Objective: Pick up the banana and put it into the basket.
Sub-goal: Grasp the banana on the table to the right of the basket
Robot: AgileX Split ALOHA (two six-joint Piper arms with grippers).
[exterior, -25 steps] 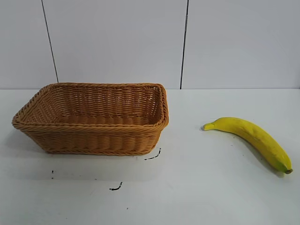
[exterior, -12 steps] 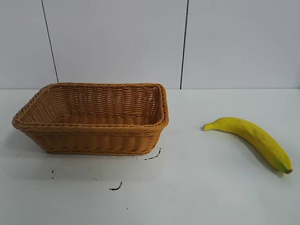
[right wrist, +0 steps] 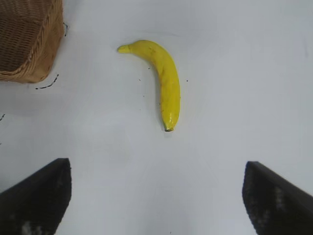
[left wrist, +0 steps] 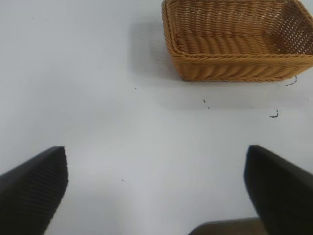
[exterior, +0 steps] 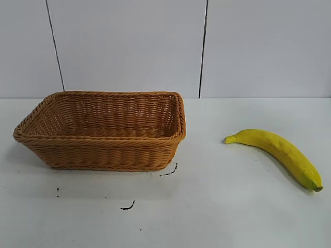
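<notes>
The yellow banana [exterior: 279, 150] lies on the white table at the right, its greenish tip toward the front right. It also shows in the right wrist view [right wrist: 164, 78]. The tan wicker basket [exterior: 103, 150] stands empty at the left and shows in the left wrist view [left wrist: 234, 68] and at the edge of the right wrist view [right wrist: 29, 54]. Neither gripper shows in the exterior view. My left gripper [left wrist: 155, 171] is open and empty over bare table, well away from the basket. My right gripper [right wrist: 157, 182] is open and empty, some way from the banana's tip.
The white table [exterior: 217, 206] carries small black marks [exterior: 128, 206] in front of the basket. A pale wall with dark vertical seams [exterior: 203, 49] stands behind the table.
</notes>
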